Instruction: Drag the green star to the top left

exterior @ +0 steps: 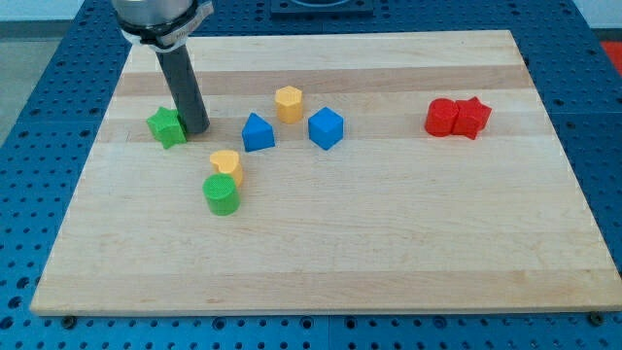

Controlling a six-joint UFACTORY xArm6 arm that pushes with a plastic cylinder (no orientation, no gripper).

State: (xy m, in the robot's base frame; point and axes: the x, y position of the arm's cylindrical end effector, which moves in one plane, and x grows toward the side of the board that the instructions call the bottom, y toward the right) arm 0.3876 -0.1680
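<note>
My tip (197, 128) is resting against the green star (167, 126), which is sitting just on its view-left side; a bare rod, it is gripping nothing. The push is seemingly under way; next I judge it needing to get below the star and drive it toward the view's top-left corner. The wooden board (389, 253) is lying on a blue perforated bench (29, 194).
</note>
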